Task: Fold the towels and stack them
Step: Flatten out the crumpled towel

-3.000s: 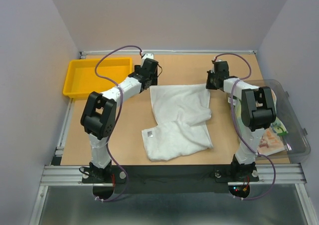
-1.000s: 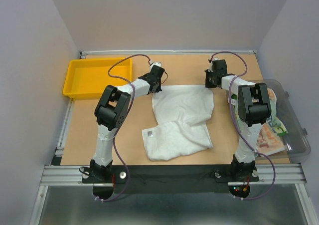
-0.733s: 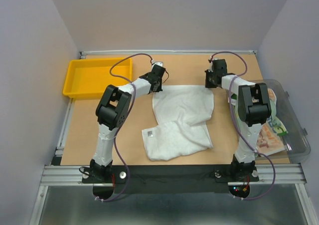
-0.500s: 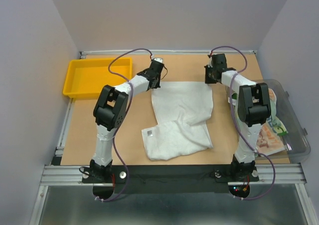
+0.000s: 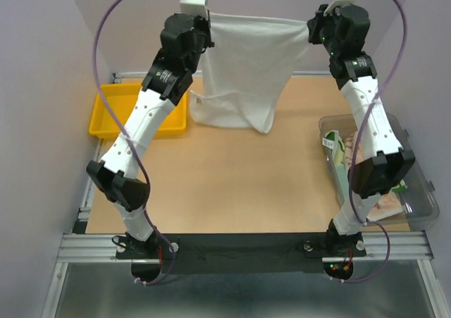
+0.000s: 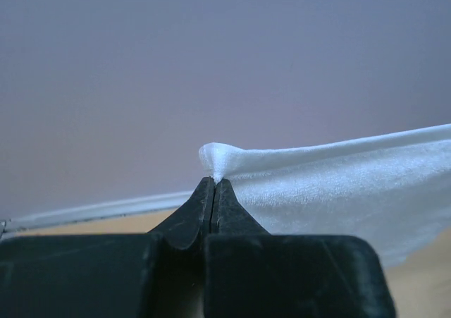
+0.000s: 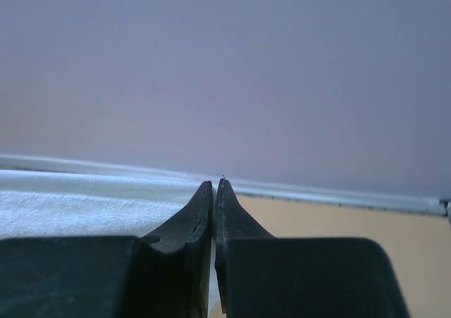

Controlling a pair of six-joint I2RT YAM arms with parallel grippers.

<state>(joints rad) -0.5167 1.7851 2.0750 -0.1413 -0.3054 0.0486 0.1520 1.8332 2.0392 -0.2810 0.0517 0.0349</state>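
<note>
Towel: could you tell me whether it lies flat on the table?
No, the towel hangs from its top corners, pinched by the left gripper and right gripper.

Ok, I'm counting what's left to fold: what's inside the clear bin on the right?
A pale green towel near its far end and a printed white towel nearer the front. The right arm crosses the clear bin, so anything beneath it is hidden.

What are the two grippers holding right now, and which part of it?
The white towel, by its two upper corners: the left gripper pinches one, the right gripper the other; it hangs spread between them.
</note>
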